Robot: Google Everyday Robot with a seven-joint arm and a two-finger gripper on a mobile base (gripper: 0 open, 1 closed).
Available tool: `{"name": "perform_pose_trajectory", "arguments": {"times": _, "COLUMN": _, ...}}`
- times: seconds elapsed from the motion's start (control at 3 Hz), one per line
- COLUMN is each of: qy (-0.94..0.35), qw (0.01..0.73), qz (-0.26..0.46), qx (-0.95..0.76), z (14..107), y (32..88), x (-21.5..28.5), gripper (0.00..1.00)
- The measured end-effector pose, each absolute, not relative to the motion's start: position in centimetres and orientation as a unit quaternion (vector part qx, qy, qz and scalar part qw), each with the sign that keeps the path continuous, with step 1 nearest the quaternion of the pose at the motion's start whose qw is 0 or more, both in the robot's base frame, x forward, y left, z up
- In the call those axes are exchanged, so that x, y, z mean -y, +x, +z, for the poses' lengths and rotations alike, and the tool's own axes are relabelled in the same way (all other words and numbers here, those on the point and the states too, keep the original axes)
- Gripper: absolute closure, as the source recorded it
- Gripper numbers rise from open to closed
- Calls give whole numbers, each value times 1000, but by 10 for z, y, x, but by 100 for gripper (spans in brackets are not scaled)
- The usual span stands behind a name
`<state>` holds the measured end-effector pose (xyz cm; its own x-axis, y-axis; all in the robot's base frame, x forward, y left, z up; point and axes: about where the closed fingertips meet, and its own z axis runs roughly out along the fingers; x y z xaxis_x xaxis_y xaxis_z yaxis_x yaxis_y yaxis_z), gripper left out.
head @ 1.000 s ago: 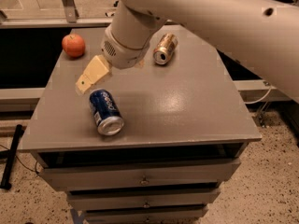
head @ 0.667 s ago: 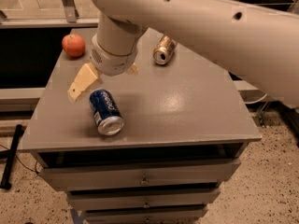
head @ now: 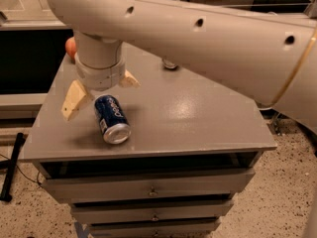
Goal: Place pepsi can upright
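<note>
The pepsi can point(head: 112, 119) is dark blue with white lettering and silver ends. It lies on its side at the front left of the grey cabinet top point(head: 198, 118), one silver end facing the front edge. My gripper point(head: 101, 90) hangs just above the can's far end and is open. One cream finger point(head: 73, 101) is left of the can and the other finger point(head: 130, 79) is behind it to the right. Neither finger touches the can.
An orange-red fruit point(head: 70, 47) sits at the back left corner, partly hidden by my wrist. The silver end of another can point(head: 170, 63) peeks out under my arm at the back. Drawers point(head: 148, 185) are below the top. A black bar point(head: 11, 167) leans on the floor at the left.
My arm has swung left and down, so the open gripper now sits right over the can's far end. The can has not moved.
</note>
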<state>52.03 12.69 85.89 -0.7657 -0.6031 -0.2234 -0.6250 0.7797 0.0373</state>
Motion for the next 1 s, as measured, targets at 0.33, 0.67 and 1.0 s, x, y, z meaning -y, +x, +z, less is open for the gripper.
{"name": "perform_pose_trajectory", "arguments": {"times": 0.33, "qy": -314, "qw": 86, "qz": 33, "qx": -945, "z": 850, "y": 513, "x": -133, "gripper": 0}}
{"name": "perform_pose_trajectory", "arguments": {"times": 0.67, "qy": -298, "qw": 79, "qz": 17, "qx": -951, "z": 841, "y": 508, "x": -136, "gripper": 0}}
{"name": "perform_pose_trajectory", "arguments": {"times": 1.0, "qy": -276, "qw": 79, "qz": 3, "qx": -958, "z": 835, "y": 508, "x": -129, "gripper": 0}}
